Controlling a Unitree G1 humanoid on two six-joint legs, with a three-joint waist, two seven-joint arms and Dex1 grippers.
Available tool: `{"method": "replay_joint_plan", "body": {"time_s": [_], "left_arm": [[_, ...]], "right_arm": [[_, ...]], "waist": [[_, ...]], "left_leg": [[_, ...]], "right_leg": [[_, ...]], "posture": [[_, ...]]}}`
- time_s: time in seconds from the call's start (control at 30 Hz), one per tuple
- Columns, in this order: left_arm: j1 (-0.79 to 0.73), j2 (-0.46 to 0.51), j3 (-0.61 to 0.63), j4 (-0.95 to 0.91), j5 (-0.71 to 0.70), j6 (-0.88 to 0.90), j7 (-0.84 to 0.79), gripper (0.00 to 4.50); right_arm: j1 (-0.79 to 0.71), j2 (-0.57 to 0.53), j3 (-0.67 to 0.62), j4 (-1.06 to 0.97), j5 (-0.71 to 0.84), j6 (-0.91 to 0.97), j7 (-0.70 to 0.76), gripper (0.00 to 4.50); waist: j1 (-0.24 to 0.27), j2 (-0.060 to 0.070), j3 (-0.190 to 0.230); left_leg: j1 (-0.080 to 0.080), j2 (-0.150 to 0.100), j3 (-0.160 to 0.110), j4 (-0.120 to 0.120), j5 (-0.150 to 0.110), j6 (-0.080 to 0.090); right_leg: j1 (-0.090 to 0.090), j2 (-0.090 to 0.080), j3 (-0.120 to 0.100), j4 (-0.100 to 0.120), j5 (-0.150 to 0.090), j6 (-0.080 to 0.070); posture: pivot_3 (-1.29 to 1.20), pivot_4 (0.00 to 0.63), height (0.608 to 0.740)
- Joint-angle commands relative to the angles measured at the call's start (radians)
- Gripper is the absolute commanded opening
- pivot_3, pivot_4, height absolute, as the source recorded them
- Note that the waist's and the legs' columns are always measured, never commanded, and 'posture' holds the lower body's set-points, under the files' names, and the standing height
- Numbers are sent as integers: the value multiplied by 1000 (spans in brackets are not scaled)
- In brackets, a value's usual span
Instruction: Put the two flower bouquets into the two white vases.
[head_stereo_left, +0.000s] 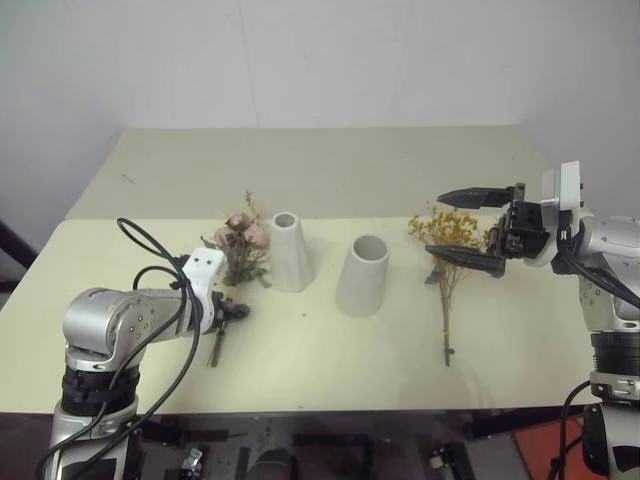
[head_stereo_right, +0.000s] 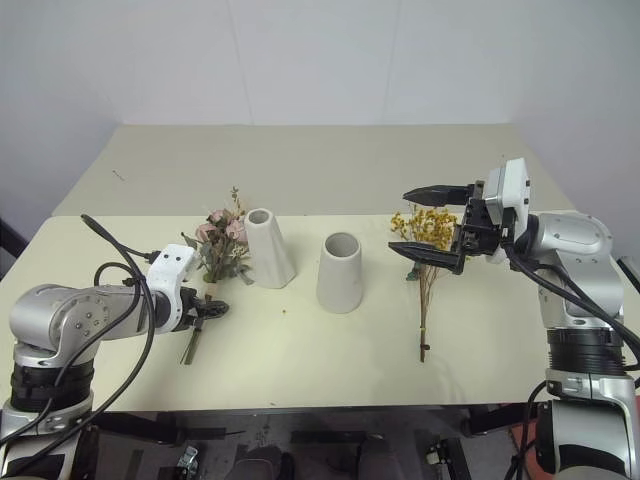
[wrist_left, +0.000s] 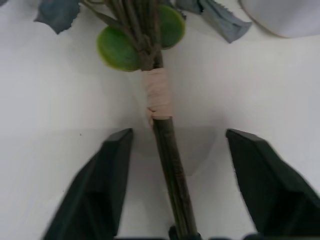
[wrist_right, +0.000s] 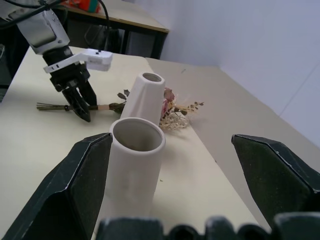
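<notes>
Still both white vases, slim (head_stereo_left: 290, 250) and broad (head_stereo_left: 363, 274), stand empty; left pincer (head_stereo_left: 236, 311) is closing on the rose bouquet's stem, right pincer (head_stereo_left: 468, 228) gapes, gripping nothing.

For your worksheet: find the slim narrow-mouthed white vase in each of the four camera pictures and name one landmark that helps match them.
Left eye view: slim vase, left of centre.
Right eye view: slim vase, left of centre.
Left wrist view: slim vase, only its base showing, top right corner.
Right wrist view: slim vase, upper centre, behind the broader vase.
Shared landmark: the rose bouquet, lying right beside it.
</notes>
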Motion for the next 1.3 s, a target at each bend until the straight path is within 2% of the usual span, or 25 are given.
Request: {"method": "replay_joint_plan", "body": {"time_s": [0.03,0.27,0.4,0.53,0.7,0.87,1.13,1.3], "left_arm": [[-17,-19,-5,18,24,5,10,2013],[-64,-54,67,61,128,5,72,2],[-103,-36,98,93,194,-49,83,2],[-104,-46,134,32,206,-281,33,2],[-115,-56,128,-18,158,-626,-168,2],[-196,-95,175,68,52,-819,-341,2],[-365,-45,136,292,58,-987,-512,2],[-432,-82,143,392,-2,-1019,-585,2]], "right_arm": [[-32,-1,-5,-3,8,-25,16,4500],[-27,4,1,1,7,-32,18,4500],[-21,8,1,0,5,-32,12,4500],[-18,12,0,0,4,-35,6,4500],[-16,26,-1,-1,0,-45,-10,4500],[-6,41,-7,-14,-2,-56,-37,4500],[49,56,-24,-79,9,-56,-94,4500],[82,61,-34,-115,13,-52,-123,4500]], "waist": [[0,0,0],[1,0,0],[-2,0,0],[0,0,0],[1,0,0],[1,0,0],[0,0,0],[0,0,0]], "left_leg": [[0,0,0,0,0,0],[0,-1,0,0,0,0],[0,-1,0,0,0,-1],[-1,0,0,0,3,-5],[-2,-1,0,0,3,-6],[-2,-1,0,0,2,-5],[-2,-1,1,0,1,-1],[-2,-1,1,1,0,0]], "right_leg": [[0,0,0,0,0,0],[0,-1,0,1,0,0],[0,-1,0,0,0,0],[-1,-1,0,0,0,0],[-2,-2,-1,-1,0,0],[-2,-2,-1,-1,0,0],[-1,-1,-1,1,0,0],[-1,-1,-1,1,0,0]], "posture": [[0,150,740],[0,150,740],[0,150,740],[0,150,740],[0,150,740],[0,150,740],[0,150,740],[0,150,740]]}}
